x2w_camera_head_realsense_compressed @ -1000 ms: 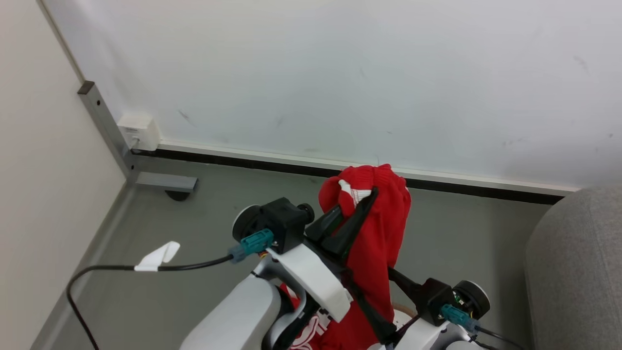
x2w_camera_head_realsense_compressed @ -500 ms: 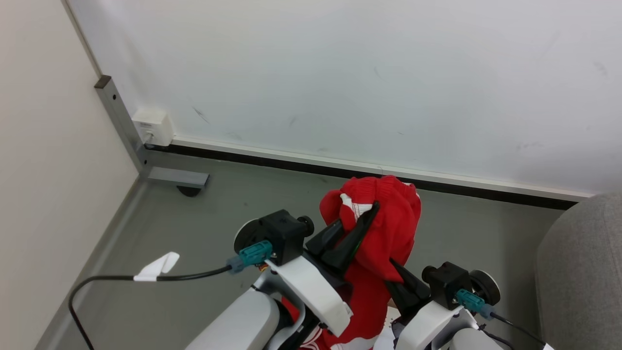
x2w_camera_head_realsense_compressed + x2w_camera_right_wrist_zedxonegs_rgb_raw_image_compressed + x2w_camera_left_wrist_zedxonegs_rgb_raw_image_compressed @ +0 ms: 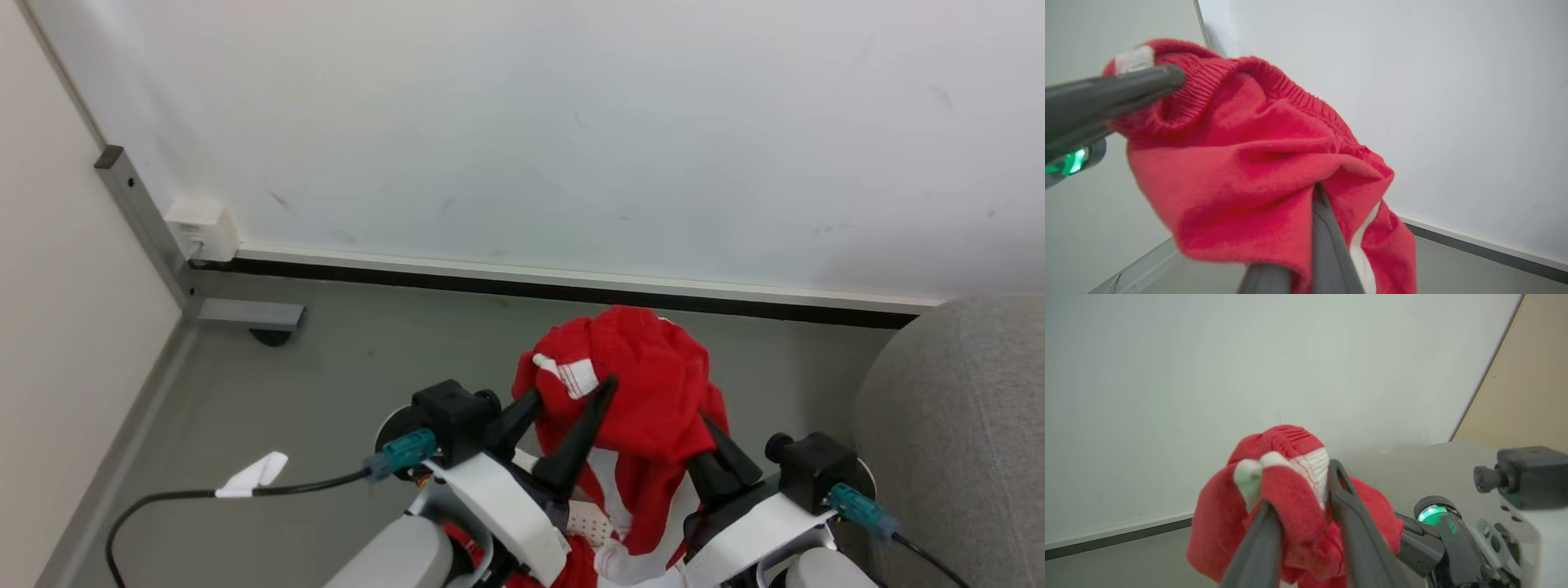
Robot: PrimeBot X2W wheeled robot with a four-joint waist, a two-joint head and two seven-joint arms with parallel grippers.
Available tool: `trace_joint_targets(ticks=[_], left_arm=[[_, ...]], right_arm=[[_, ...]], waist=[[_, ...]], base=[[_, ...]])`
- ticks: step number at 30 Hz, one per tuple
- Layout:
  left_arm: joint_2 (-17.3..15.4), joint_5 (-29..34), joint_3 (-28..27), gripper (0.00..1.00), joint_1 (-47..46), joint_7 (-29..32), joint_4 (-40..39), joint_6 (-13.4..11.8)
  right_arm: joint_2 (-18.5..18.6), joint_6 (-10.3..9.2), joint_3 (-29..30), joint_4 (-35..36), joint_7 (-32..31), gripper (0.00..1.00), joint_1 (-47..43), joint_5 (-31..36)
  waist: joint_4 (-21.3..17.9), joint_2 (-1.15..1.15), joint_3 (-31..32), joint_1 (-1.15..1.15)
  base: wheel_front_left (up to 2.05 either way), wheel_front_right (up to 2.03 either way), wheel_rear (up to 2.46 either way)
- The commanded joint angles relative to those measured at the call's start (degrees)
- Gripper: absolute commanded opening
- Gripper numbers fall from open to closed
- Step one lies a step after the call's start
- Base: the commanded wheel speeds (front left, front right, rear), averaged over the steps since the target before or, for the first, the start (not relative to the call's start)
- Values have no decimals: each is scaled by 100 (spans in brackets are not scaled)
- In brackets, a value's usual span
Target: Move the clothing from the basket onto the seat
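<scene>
**White shells, black blocks, teal plugs**

Both arms wear smooth casings: a pale grey forearm [image 3: 392, 559] at the head view's bottom edge, left of centre, and a white wrist shell [image 3: 498, 506] above it. Each wrist carries a boxy black camera block [image 3: 453, 412] with a small round knob [image 3: 488, 398] and a teal connector [image 3: 406, 449]. A black cable [image 3: 245, 492] runs toward the lower left, tagged with white tape [image 3: 255, 475]. The left gripper [image 3: 571, 388] and the right gripper [image 3: 709, 433] have long, dark, tapering fingers [image 3: 581, 437]. At the lower right of the left wrist view, a green light ring [image 3: 1431, 513] glows and small dark screw holes [image 3: 1492, 542] dot the white casing.
</scene>
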State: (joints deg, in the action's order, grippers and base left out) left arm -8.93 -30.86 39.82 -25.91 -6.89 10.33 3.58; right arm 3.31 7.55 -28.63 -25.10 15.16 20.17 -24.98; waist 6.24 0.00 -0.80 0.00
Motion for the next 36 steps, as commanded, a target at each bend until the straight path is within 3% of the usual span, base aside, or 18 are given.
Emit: trace_joint_targets(ticks=[1, 7, 15, 25, 36], left_arm=[[7, -68, 29, 100, 68, -29, 0, 20], [34, -65, 249, 100, 205, -126, 17, 113], [-8, 85, 413, 100, 299, -364, 169, 141], [-134, 428, 557, 100, 108, -546, 339, 104], [-176, 589, 647, 100, -41, -708, 614, 135]], right_arm=[[21, -12, 90, 102, -1, 0, -62, -41], [207, -12, 579, 530, -2, 0, -164, 46], [401, -12, 1398, 1035, -2, 0, -277, 192], [540, -12, 1994, 1495, -2, 0, -574, 335], [513, -12, 2181, 1608, -2, 0, -908, 315]], waist=[[-98, 0, -1, 0], [-486, 0, -69, 0], [-1339, 0, -175, 0], [-2409, 0, -359, 0], [-2828, 0, -476, 0]], base=[[0, 0, 0], [0, 0, 0], [0, 0, 0], [0, 0, 0], [0, 0, 0]])
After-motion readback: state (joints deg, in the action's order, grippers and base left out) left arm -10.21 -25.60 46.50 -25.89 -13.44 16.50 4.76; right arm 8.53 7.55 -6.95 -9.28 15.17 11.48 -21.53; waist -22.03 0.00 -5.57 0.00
